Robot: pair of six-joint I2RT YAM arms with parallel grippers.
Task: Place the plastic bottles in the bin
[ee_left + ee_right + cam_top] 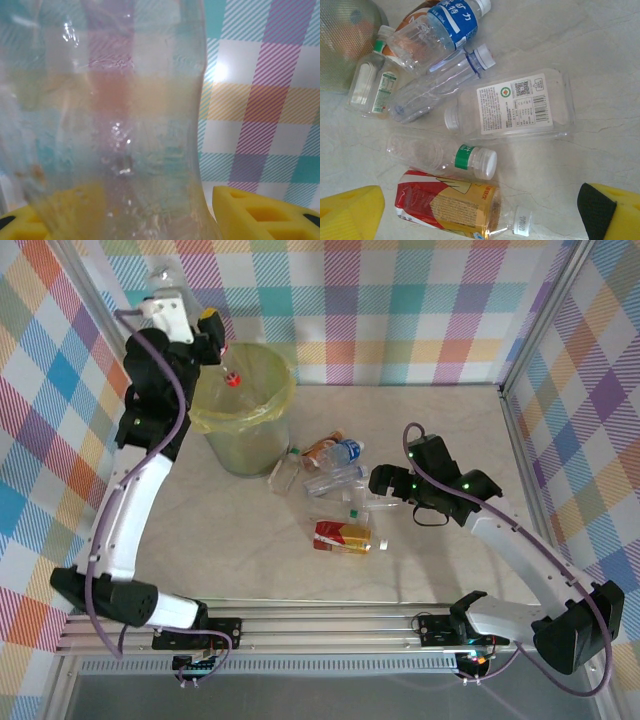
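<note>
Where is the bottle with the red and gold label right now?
Top view: the red-and-gold bottle lies on the table, nearest its front edge among the loose bottles, below-left of the right gripper, beside a green-banded clear bottle.

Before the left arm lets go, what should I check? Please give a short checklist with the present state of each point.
1. Grip of left gripper on held bottle: ok, the clear body sits between the yellow fingers.
2. Held bottle over the bin: ok, its red cap hangs above the opening in the top view.
3. Mouth of the bag open: ok.
4. Opening of right gripper: ok, jaws wide apart above the pile.
5. Arms apart: ok.
6. All bottles off the table: not ok, several lie there.
</note>
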